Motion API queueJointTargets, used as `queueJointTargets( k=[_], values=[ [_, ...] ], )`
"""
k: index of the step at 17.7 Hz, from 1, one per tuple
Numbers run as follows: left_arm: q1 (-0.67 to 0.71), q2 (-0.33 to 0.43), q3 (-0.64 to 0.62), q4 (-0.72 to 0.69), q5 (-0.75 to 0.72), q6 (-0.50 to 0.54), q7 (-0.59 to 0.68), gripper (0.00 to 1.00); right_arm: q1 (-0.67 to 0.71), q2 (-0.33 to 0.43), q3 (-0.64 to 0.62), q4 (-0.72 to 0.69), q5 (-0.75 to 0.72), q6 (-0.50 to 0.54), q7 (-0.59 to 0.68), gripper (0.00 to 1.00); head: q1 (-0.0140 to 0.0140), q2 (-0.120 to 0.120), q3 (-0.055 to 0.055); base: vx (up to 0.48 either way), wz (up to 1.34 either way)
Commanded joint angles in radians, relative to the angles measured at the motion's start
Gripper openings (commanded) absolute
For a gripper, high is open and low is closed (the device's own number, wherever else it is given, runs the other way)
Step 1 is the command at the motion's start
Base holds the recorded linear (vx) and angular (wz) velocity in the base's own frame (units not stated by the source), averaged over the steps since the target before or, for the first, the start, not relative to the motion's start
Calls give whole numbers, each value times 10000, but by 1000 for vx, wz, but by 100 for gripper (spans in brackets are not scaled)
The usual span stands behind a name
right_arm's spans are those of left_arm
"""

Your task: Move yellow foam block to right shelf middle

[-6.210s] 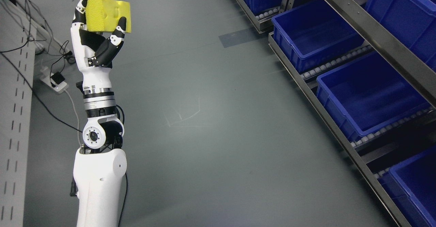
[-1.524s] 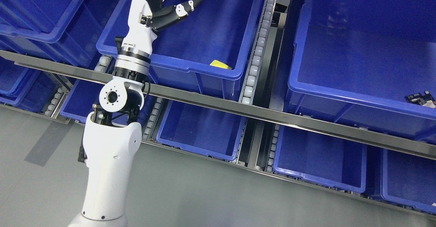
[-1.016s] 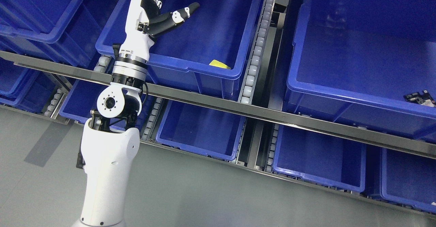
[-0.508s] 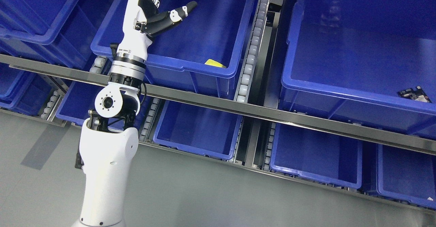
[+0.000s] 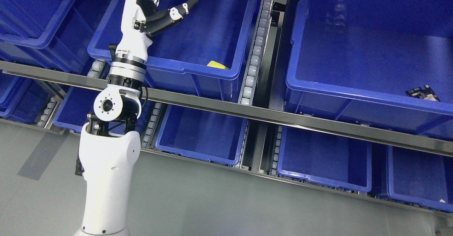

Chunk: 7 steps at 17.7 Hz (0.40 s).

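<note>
Compared with the picture from half a second ago, everything in the view sits a little more to the left and a little higher, so the camera has shifted; against the bin, the left hand [image 5: 152,7] and the yellow foam block [image 5: 217,65] keep the same places. In the oldest picture the hand grips the block over the open floor; now the block lies in the bin and the hand holds nothing.

There is one robot arm in view, the left one, which comes up from the lower left. Its hand is over the back left part of the middle bin [image 5: 198,74], with the thumb [image 5: 177,11] stretched out to the right and apart from the other fingers, whose tips are cut by the top edge. The hand is empty.

There is one yellow foam block. It rests on the floor of the middle bin, at the front right corner, just behind the front wall, well apart from the hand. Only a small yellow wedge shows above the rim, so its long axis and its direction cannot be told.

On the upper level, three blue bins are visible: one at the left [image 5: 32,41], the middle one, and a large one at the right [image 5: 354,91]. In the large bin lies one small dark object [image 5: 423,93], near its front right. Under the metal rail [image 5: 283,117], five more blue bins stand in a row.
</note>
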Motion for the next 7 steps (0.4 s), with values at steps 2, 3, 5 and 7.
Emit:
queueJointTargets(
  k=[2, 3, 5, 7],
  values=[
    [-60, 175, 383, 31, 7, 9, 3, 100, -31, -175, 0, -174, 0, -1, -3, 100, 0, 0, 0, -7, -56],
    [-75, 175, 383, 31, 7, 9, 3, 100, -15, -175, 0, -174, 0, -1, -3, 100, 0, 0, 0, -9, -68],
    [-136, 175, 413, 31, 7, 9, 3, 100, -15, -175, 0, -174, 0, -1, -3, 100, 0, 0, 0, -12, -102],
    [-167, 175, 444, 15, 7, 9, 3, 100, -31, -175, 0, -174, 0, -1, -3, 100, 0, 0, 0, -13, -132]
  ],
)
